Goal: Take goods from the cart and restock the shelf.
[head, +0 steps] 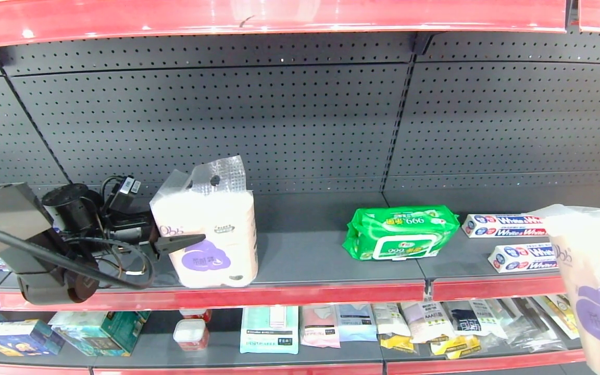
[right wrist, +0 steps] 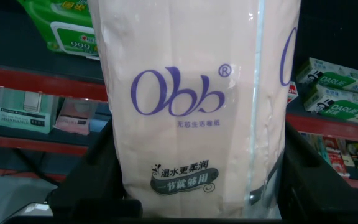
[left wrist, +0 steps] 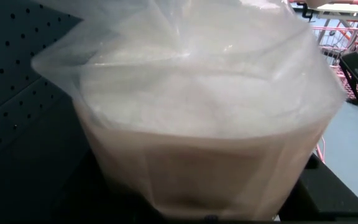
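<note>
A white toilet paper pack (head: 211, 219) with a purple label stands upright on the grey shelf board (head: 305, 250), near its front edge at the left. My left gripper (head: 198, 234) is shut on this pack from its left side, one finger (head: 180, 242) lying across the front face. Seen from the left wrist, the pack's clear plastic top (left wrist: 197, 124) looms very close. A second, identical pack (head: 597, 276) hangs in the air at the far right, in front of the shelf. My right gripper (right wrist: 197, 143) is shut on that pack (right wrist: 191, 93), its fingers (right wrist: 86, 180) on both sides.
A green wet wipes pack (head: 401, 232) lies mid-shelf, with two toothpaste boxes (head: 505, 225) to its right. Bare board lies between the standing pack and the wipes. The lower shelf (head: 331, 359) holds several small goods. A red cart (left wrist: 347, 37) shows behind in the left wrist view.
</note>
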Robot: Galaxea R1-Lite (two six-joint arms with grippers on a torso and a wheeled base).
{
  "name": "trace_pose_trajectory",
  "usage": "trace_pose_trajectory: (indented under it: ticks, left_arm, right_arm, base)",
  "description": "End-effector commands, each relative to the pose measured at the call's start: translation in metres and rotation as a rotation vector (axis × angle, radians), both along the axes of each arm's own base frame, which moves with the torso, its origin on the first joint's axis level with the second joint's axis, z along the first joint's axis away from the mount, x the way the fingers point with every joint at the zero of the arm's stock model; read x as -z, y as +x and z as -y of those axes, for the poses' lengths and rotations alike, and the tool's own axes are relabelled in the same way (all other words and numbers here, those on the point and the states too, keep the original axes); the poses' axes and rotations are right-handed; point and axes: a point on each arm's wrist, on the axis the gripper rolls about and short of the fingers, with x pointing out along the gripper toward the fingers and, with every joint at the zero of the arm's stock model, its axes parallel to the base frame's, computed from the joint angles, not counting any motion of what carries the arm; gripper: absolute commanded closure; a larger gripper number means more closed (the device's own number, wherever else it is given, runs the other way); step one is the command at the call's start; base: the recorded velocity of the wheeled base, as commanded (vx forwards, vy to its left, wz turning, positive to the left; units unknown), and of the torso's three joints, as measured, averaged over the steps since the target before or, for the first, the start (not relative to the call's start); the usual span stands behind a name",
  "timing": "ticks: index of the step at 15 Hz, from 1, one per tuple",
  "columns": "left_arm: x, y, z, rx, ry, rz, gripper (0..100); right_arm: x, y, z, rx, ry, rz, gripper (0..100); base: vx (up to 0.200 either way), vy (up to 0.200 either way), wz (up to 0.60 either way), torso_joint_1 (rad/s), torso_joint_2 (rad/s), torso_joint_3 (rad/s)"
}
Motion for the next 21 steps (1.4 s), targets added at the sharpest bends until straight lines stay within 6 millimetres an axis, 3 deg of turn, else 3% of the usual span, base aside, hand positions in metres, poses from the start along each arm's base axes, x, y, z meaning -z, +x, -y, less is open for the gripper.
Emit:
trace_pose_trajectory:
  ticks: [1, 21]
  left_arm:
    - [-0.0002, -0.0003, -0.0007, -0.002, 0.0, -0.001, 100]
    - [0.0003, -0.0067, 0.0027, -0.005, -0.006, -0.031, 100]
  right_arm:
    - [0.0002, 0.0001, 0.0, 0.0, 0.0, -0.001, 100]
    - [-0.0001, -0.0027, 0.0002, 0.007, -0.002, 0.011, 100]
  base:
    - [0.0, 0.0, 0.0, 0.0, 0.0, 0.0]
    - [0.0, 0.0, 0.0, 0.0, 0.0, 0.0]
